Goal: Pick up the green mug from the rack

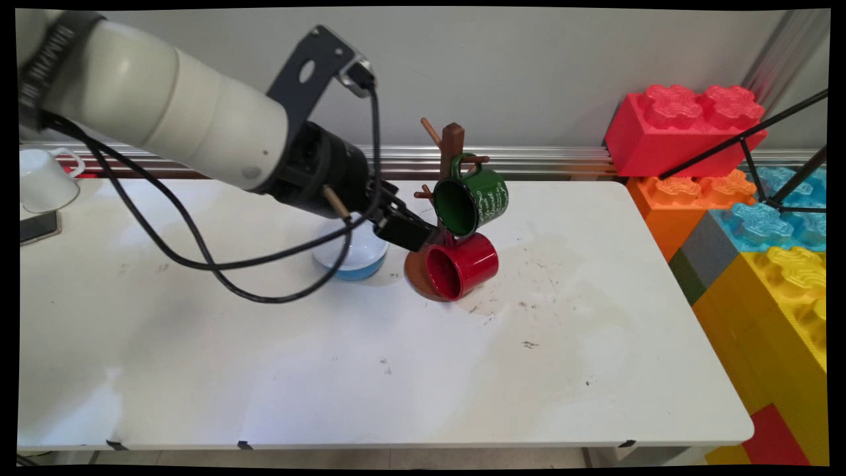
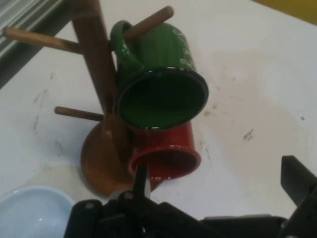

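A brown wooden mug tree (image 1: 452,142) (image 2: 94,64) stands at the table's middle back. A green mug (image 1: 472,198) (image 2: 161,84) hangs by its handle from an upper peg, mouth toward the camera. Just under it a red mug (image 1: 462,266) (image 2: 166,156) sits tilted over the tree's round base (image 1: 418,277) (image 2: 99,163); what carries it is hidden. My gripper (image 1: 426,237) (image 2: 218,191) is open, still above and short of the red mug's rim. One thin fingertip (image 2: 142,178) shows against the rim's left side in the hand view, while the other finger (image 2: 297,181) is well off to the right of the mug.
A pale blue bowl (image 1: 350,254) (image 2: 29,213) sits just left of the tree, under the wrist. At the far left are a white mug (image 1: 43,180) and a dark flat device (image 1: 36,227). Big toy bricks (image 1: 681,129) and black tripod legs (image 1: 760,142) flank the table's right end.
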Controlling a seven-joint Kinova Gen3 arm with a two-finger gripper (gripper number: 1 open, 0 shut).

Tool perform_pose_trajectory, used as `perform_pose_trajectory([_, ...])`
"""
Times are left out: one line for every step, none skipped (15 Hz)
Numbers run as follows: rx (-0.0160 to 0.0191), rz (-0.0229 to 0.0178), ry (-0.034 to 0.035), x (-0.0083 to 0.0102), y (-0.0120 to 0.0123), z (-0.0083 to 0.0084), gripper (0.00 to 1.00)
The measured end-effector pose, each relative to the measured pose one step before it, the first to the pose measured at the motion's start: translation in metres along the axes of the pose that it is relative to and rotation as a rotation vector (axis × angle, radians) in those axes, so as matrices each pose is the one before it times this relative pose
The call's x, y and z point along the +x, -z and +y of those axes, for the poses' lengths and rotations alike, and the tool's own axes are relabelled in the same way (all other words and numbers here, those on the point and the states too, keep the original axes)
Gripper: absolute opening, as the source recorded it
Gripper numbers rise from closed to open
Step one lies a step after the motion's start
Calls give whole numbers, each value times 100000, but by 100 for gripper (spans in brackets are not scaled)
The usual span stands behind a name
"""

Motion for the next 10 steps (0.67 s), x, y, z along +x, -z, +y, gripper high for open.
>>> perform_pose_trajectory([-611,593,787,28,-482,304,100])
perform_pose_trajectory([-359,490,483,17,-330,192,100])
perform_pose_trajectory([-292,922,792,12,-512,228,100])
perform_pose_trajectory([-119,1000,952,-21,-618,221,100])
perform_pose_trajectory([110,846,918,-88,-594,175,100])
perform_pose_trajectory([185,565,701,-121,-531,117,100])
perform_pose_trajectory([138,354,408,-85,-335,64,100])
perform_pose_trajectory([180,427,468,-131,-496,88,100])
perform_pose_trajectory([240,410,443,-155,-542,72,100])
perform_pose_trajectory([231,308,467,-172,-502,59,100])
